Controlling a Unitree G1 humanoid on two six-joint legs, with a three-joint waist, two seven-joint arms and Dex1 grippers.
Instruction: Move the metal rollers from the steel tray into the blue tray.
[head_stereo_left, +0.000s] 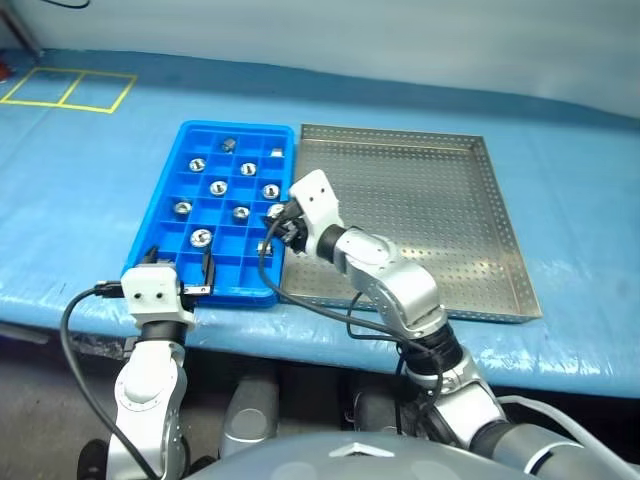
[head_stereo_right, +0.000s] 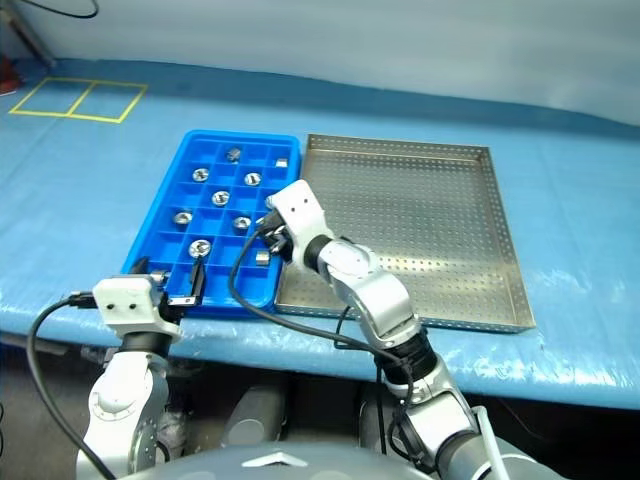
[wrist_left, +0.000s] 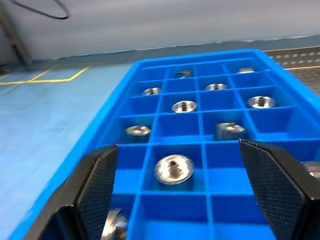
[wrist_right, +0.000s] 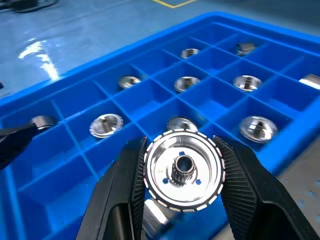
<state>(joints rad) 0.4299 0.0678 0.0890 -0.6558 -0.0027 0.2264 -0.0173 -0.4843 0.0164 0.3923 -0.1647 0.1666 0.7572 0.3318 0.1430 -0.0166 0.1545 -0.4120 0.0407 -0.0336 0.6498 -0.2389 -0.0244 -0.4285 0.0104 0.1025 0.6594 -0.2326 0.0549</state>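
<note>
Right gripper (wrist_right: 184, 172) over the blue tray's (head_stereo_left: 160, 205) right edge, at the side next to the steel tray (head_stereo_left: 420, 215); fingers (wrist_right: 245, 187) pinching a roller (wrist_right: 184, 170), one finger on each side, its toothed flat face and hollow centre turned toward the wrist camera

Held roller hangs above the compartments, not touching the tray

Left gripper (head_stereo_left: 180, 272) at the blue tray's near left corner, fingers (wrist_left: 272, 185) spread wide, nothing between them, pointing level along the tray

Blue tray sits on the blue surface (head_stereo_left: 80, 190), long side just beside the steel tray's left rim, the two touching or nearly so

Rollers (head_stereo_left: 219, 186) lie scattered one per compartment in the blue tray – about ten countable from the head view; one larger-looking roller (wrist_left: 173, 169) sits in the compartment right ahead of the left fingers

Steel tray: perforated floor bare where visible; the part under the right arm is hidden

Yellow tape lines (head_stereo_left: 70, 90) mark rectangles on the surface far left, well apart from both trays
</note>
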